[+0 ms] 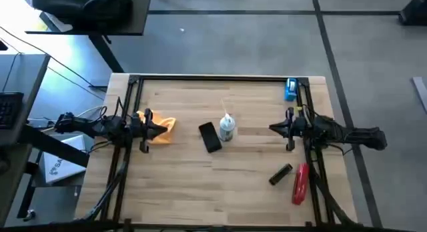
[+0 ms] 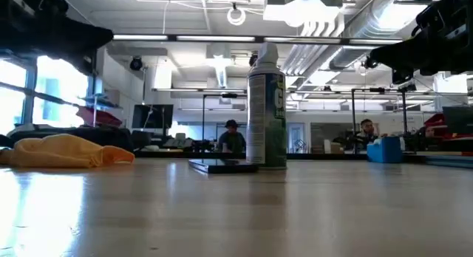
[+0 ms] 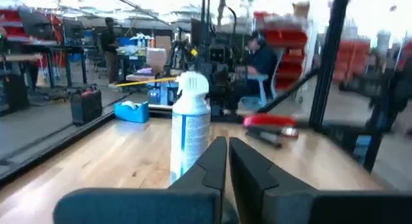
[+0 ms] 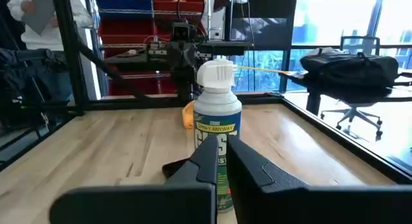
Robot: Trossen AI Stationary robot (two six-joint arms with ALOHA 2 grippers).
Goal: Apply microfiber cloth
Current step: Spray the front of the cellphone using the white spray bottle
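At the left side of your wooden counter you have the microfiber cloth, a crumpled orange-yellow heap lying flat on the wood. In the low view it shows as a soft mound at the far left. Your left end effector sits right over the cloth's edge in the high view; its two dark fingers are pressed together with only a thin slit between them, so it is clenched, and no fabric is caught in it.

Moving right, near the middle of the counter, you see the black phone lying flat, and just beside it on the right the spray can standing upright with a white cap. The low view shows the can tall and upright with the phone's thin dark edge at its foot.

Further right, your right end effector hangs well apart from the can, pointing toward it; its fingers are likewise closed on nothing.

At the far right corner sits a blue tape dispenser. At the near right lie a small dark object and, just beside it, a red tool.
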